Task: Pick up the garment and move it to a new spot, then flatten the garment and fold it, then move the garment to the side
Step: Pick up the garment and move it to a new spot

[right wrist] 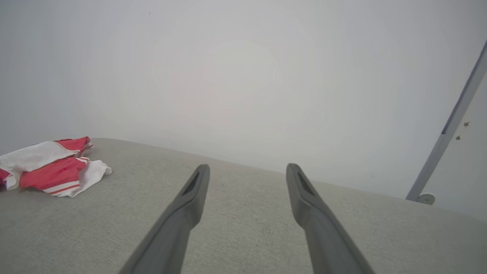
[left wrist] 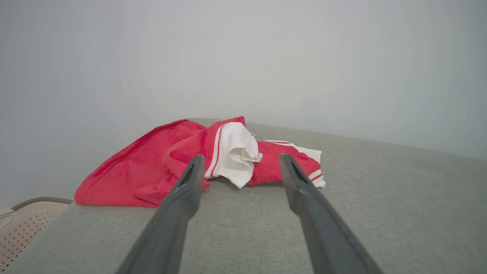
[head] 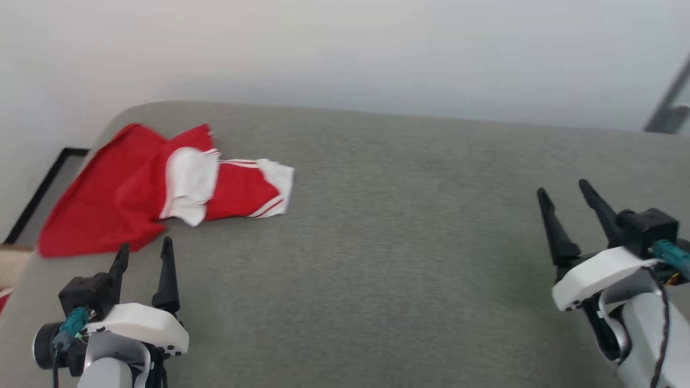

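Observation:
The garment (head: 129,188), bright red with white sleeves and striped trim, lies crumpled at the far left corner of the grey cushioned surface (head: 388,226). My left gripper (head: 144,252) hovers open just in front of its near edge, apart from the cloth. In the left wrist view the garment (left wrist: 182,163) lies beyond the gripper (left wrist: 240,161), whose two fingers stand spread with nothing between them. My right gripper (head: 566,193) is open at the right side, far from the cloth. In the right wrist view the garment (right wrist: 53,167) lies at the left edge, and the gripper (right wrist: 246,169) holds nothing.
A pale wall (head: 345,48) rises right behind the surface. A perforated beige basket (left wrist: 23,224) stands below the surface's left edge. A grey slanted pole (right wrist: 449,125) leans at the far right. The surface's left corner is rounded and drops to the floor (head: 48,188).

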Robot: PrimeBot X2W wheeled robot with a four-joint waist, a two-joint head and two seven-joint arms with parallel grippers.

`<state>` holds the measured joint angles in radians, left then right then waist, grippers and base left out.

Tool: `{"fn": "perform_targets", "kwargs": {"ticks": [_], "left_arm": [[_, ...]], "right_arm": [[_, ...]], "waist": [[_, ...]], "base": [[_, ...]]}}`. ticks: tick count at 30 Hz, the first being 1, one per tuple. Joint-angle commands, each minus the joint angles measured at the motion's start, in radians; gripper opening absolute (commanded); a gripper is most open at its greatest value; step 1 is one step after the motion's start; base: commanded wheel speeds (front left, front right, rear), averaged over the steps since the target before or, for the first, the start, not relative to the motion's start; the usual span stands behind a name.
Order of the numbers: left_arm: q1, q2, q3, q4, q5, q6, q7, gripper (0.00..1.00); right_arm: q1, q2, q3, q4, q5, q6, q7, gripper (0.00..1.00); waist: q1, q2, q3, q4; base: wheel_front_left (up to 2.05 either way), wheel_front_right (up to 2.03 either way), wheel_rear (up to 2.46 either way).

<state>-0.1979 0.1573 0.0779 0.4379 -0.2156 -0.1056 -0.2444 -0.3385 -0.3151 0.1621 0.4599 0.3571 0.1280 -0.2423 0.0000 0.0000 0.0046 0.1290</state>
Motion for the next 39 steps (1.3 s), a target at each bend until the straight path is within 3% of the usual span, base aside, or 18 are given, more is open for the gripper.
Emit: {"fn": "perform_targets", "kwargs": {"ticks": [1,13,21,30,36,39], "left_arm": [[0.007,-0.001,0.012,0.000,0.030,0.006,-0.007,1.00],[0.089,-0.059,0.119,-0.023,0.051,0.013,-0.023,1.00],[0.141,-0.088,0.147,-0.066,0.059,0.021,-0.023,1.00],[0.118,-0.100,0.163,-0.077,0.035,0.007,-0.023,1.00],[-0.009,-0.099,0.116,-0.046,0.023,-0.014,-0.023,1.00],[-0.135,-0.071,0.084,0.000,0.009,-0.020,-0.023,1.00]], "right_arm": [[-0.011,0.006,0.016,0.003,-0.016,0.005,-0.011,1.00],[-0.035,0.071,0.131,0.044,0.019,0.003,-0.024,1.00],[-0.048,0.108,0.186,0.052,0.049,0.003,-0.024,1.00],[-0.073,0.096,0.214,0.045,0.068,0.003,-0.024,1.00],[-0.116,0.065,0.241,0.035,0.076,0.003,-0.024,1.00],[-0.144,0.039,0.240,0.020,0.085,0.003,-0.024,1.00]], "waist": [[0.0000,0.0000,-0.001,0.048],[0.0000,0.0000,-0.008,0.283],[0.0000,0.0000,-0.007,0.367],[0.0000,0.0000,0.019,0.337],[0.0000,0.0000,0.107,0.236],[0.0000,0.0000,0.171,0.179]], "base": [[0.00,0.00,0.00],[0.00,0.00,0.00],[0.00,0.00,0.00],[0.00,0.00,0.00],[0.00,0.00,0.00],[0.00,0.00,0.00]]}}
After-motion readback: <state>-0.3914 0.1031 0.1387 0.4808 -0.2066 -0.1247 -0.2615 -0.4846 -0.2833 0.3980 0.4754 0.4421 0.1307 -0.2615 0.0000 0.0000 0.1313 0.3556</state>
